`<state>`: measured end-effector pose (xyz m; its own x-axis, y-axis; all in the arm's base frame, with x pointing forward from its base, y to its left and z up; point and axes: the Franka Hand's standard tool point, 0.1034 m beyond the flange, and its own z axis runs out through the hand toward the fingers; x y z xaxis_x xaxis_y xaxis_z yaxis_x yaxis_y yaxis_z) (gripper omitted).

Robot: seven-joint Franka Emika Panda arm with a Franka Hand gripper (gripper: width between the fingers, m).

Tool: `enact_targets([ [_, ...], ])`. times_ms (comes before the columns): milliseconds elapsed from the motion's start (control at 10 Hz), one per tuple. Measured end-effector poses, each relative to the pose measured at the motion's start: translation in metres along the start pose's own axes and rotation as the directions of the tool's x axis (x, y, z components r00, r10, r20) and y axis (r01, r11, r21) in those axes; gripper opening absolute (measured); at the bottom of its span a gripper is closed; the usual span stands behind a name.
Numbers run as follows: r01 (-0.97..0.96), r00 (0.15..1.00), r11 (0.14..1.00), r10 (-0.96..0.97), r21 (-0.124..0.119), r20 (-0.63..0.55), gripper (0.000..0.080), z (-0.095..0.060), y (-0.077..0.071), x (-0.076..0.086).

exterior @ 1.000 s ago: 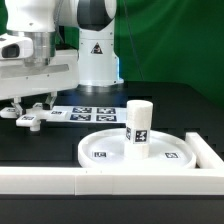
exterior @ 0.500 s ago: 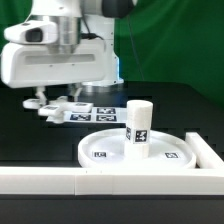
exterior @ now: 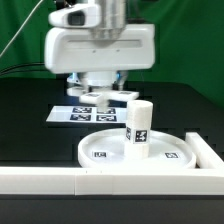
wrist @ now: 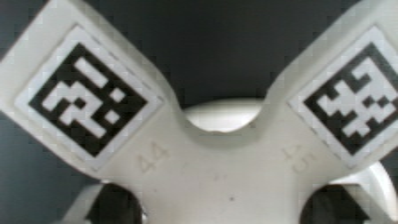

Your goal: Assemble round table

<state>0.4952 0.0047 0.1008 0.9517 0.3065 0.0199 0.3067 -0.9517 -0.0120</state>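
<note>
The large rimmed round disc (exterior: 100,152) lies on the black table at the front. The short cylindrical post (exterior: 138,128) stands upright on it, at about the disc's centre. My gripper (exterior: 103,88) is shut on the cross-shaped piece (exterior: 84,91) and holds it in the air, behind and to the exterior view's left of the post top. In the wrist view the cross-shaped piece (wrist: 196,165) fills the frame between my dark fingers (wrist: 118,205), with two tagged arms spreading away. A pale round shape shows in the notch between those arms.
The marker board (exterior: 70,113) lies flat on the table behind the disc, under the held piece. The long white border wall (exterior: 100,183) runs along the front and turns up the exterior view's right side (exterior: 211,152). The arm's base stands at the back.
The arm has carried the cross-shaped piece from the exterior view's far left to the right and slightly up, over the marker board toward the post. Disc and post have not moved.
</note>
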Motion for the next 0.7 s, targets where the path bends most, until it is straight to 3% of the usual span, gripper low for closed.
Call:
enact_targets([
  [200, -0.068, 0.998, 0.998, 0.068, 0.012, 0.015, 0.044, -0.016, -0.011, 0.028],
  [700, -0.084, 0.996, 0.996, 0.084, 0.009, 0.016, 0.0442, -0.011, -0.016, 0.029],
])
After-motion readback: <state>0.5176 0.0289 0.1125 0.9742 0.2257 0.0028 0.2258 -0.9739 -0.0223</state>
